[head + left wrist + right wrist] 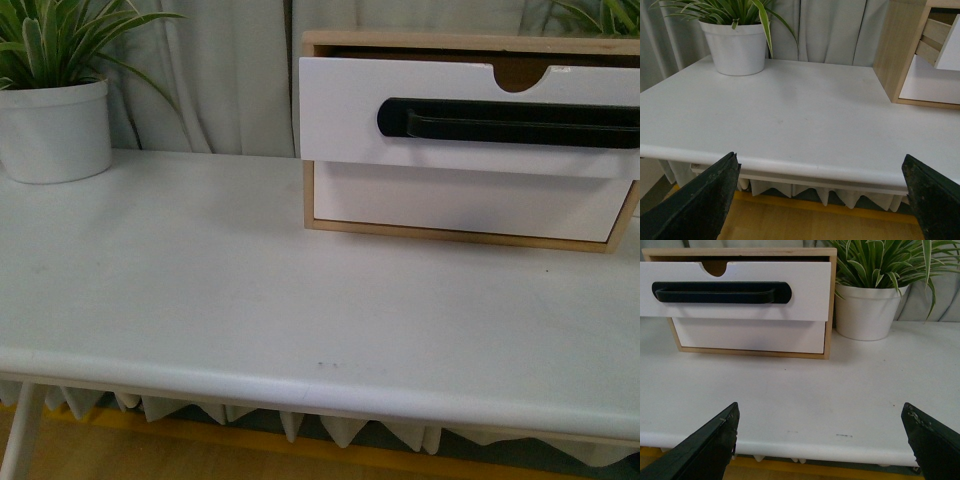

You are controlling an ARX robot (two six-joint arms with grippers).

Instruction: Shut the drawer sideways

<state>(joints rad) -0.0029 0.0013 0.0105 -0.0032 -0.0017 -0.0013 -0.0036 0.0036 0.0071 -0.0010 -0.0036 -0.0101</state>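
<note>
Take the box (460, 232) at the back of the counter (200, 290) as your landmark. The drawer (450, 110) sits in the box's upper slot and stands pulled out toward you. Its white front overhangs the plain front (460, 200) below it. The long black handle (510, 122) runs side to side across the front, parallel to the box's width. So the drawer's travel is straight back into the box, across that long axis.

Both arms hang back from the box, near the counter's front edge. Your left tool (819, 159) is spread wide and holds nothing. Your right tool (820, 406) is likewise spread wide and empty.

The right wrist view faces the drawer front almost square on. The left wrist view catches only the box's side wall and a sliver of the drawer's side. From that, I judge your right arm is the nearer one and better lined up for the push.

One plant pot (867, 310) stands just beside the box on its right; another pot (55, 130) stands well apart on its left.
</note>
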